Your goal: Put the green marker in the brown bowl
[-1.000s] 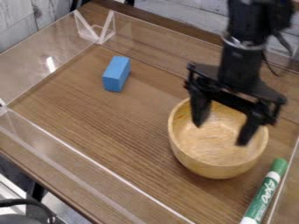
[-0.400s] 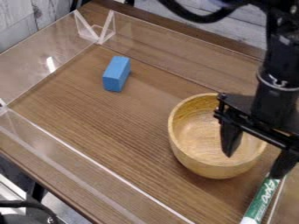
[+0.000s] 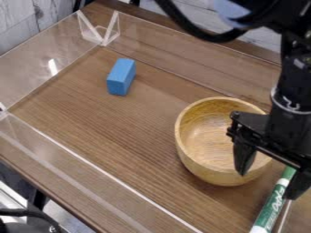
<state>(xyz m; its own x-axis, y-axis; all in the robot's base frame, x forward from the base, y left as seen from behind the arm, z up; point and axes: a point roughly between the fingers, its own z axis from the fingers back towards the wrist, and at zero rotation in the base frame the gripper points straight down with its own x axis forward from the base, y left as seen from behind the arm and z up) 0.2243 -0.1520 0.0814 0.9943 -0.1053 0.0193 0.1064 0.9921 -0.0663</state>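
The green marker (image 3: 275,202) lies on the wooden table at the lower right, green barrel with white print, its far end reaching under the gripper. The brown bowl (image 3: 192,123), round and light wood, stands just left of it with nothing inside. My gripper (image 3: 272,169) points straight down at the bowl's right edge, over the marker's far end. Its jaws are open and hold nothing. The left finger (image 3: 243,155) hangs in front of the bowl's right rim; the right finger is partly cut off by the frame edge.
A blue rectangular block (image 3: 120,76) lies on the table to the upper left. Clear acrylic walls (image 3: 95,32) fence the table along the back and left. The table's front edge runs at the lower left, well away from the marker.
The gripper has moved right and lower, from above the bowl's middle to its right edge over the marker. The jaws stayed open. Bowl, marker and block have not moved.
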